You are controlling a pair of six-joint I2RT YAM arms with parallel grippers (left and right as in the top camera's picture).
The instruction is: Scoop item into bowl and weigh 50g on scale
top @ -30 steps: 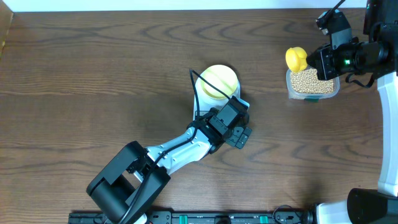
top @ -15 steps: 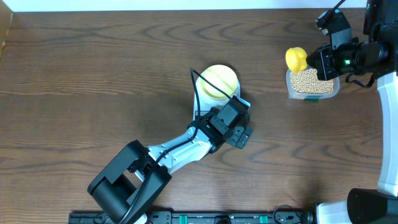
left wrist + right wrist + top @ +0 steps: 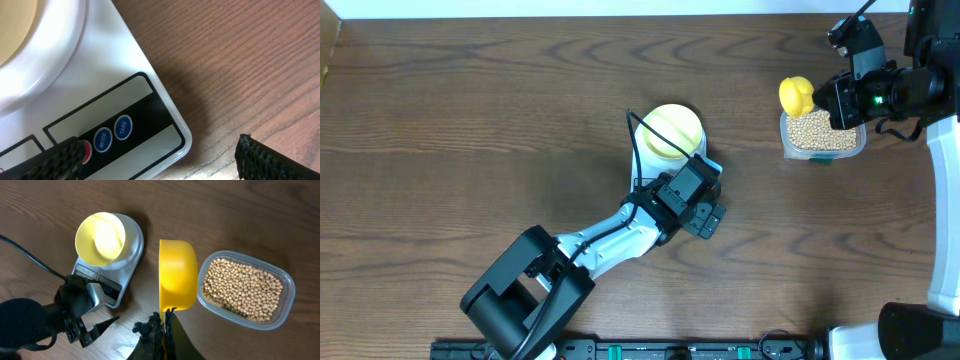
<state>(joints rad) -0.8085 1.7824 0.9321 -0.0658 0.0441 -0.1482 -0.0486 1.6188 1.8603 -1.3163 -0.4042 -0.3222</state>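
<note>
The soybeans (image 3: 242,287) fill a clear plastic tub (image 3: 289,286) at the table's (image 3: 470,100) right; the pale-yellow bowl (image 3: 670,128) sits on the white scale (image 3: 125,97) mid-table. The right gripper (image 3: 162,327) pinches the yellow measuring spoon (image 3: 177,275) just beside the tub. The left gripper (image 3: 157,157) hangs spread wide over the scale's buttons (image 3: 122,126).

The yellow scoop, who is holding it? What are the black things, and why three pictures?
The black things are two robot arms at a wooden table. One picture looks down from above; the other two come from a camera on each wrist. The right gripper is pinched shut on the handle of the yellow scoop, next to a clear tub of beans. A pale-yellow bowl, which looks empty, sits on a white scale. The left gripper is open, holding nothing, close to the scale's buttons.
</note>
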